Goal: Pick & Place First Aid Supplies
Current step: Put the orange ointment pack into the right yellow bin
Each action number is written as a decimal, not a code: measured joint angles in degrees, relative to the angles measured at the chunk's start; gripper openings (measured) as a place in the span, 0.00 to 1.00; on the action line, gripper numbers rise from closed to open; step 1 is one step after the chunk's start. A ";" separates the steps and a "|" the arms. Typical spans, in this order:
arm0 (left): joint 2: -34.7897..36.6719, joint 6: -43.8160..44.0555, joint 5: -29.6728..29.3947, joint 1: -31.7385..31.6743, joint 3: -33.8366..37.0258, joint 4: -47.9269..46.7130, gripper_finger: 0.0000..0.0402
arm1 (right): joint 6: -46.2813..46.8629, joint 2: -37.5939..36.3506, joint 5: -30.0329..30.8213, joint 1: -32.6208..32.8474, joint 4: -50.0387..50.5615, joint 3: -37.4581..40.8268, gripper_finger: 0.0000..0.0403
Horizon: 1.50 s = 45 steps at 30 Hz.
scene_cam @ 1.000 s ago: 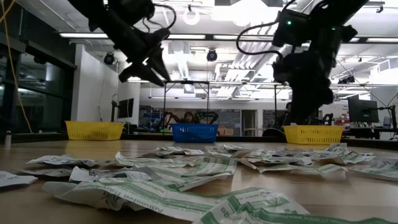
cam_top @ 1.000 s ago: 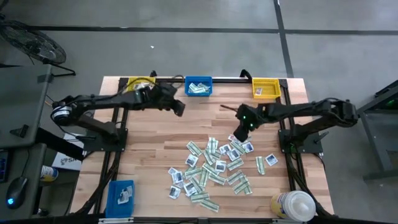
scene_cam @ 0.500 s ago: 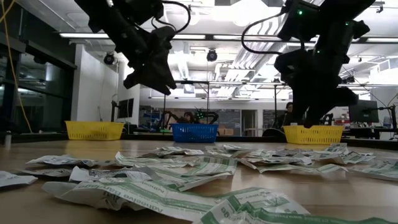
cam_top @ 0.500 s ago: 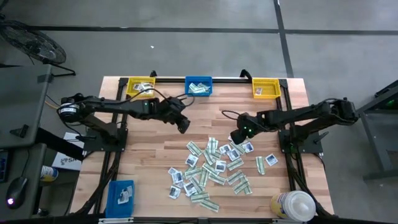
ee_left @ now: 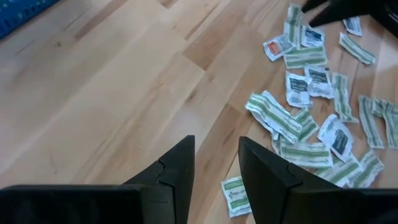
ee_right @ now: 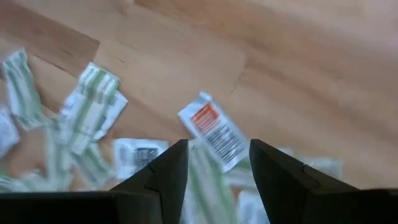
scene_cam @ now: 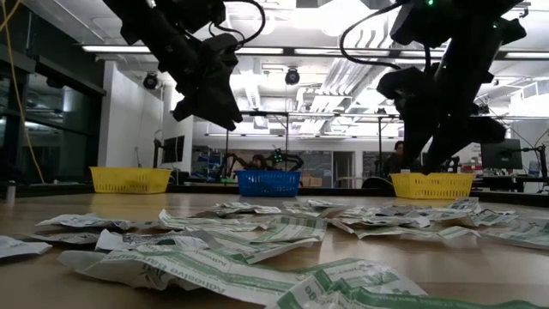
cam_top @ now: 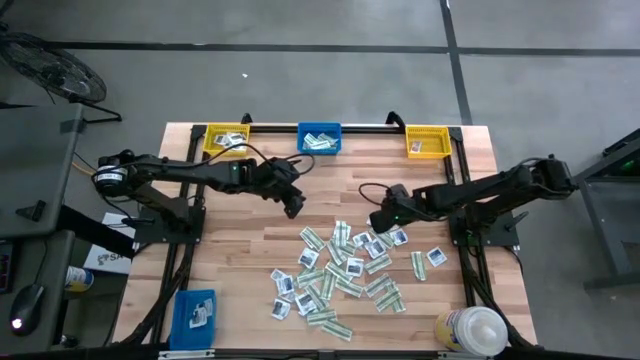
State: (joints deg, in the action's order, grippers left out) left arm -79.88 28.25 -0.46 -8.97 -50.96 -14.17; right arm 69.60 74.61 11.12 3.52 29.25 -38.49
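We find the right gripper (ee_right: 213, 163), open and empty, directly over the orange-marked packet (ee_right: 212, 129), whose long axis runs across the jaw gap; left gripper (ee_left: 216, 163), open and empty, farther off

Two dark jointed arms, black cables, angular black fingers (ee_left: 180, 171)

Matt paper packets (cam_top: 345, 265) lie on a smooth wooden table (cam_top: 230, 240).

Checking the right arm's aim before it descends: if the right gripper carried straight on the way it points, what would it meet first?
Probably the white packet with the orange mark, lying just ahead between the open jaws of the right gripper; depth is hard to judge.
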 joint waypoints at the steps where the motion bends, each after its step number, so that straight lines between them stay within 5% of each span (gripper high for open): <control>1: 0.00 -0.42 0.07 0.00 0.00 -0.02 0.31 | -3.65 0.31 1.00 -0.01 -0.09 -0.01 0.41; 8: 0.00 -1.11 0.07 0.00 0.00 -0.73 0.31 | -30.38 4.42 1.81 -0.10 -2.06 -0.01 0.41; 13: 0.02 -1.12 0.10 0.00 0.00 -1.46 0.31 | -38.75 8.25 -1.21 -0.10 -4.84 -0.01 0.41; 30: 0.07 -1.05 0.97 0.00 0.00 -2.44 0.31 | -42.64 16.08 -0.83 -0.53 -9.84 -0.34 0.40; 45: 0.07 -1.01 0.92 0.00 0.00 -2.48 0.31 | -41.11 15.05 -9.85 -7.19 -10.86 -0.03 0.09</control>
State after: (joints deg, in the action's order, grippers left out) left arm -79.81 27.24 0.46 -8.97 -50.96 -16.66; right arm 28.49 89.66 1.27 -3.67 18.39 -38.52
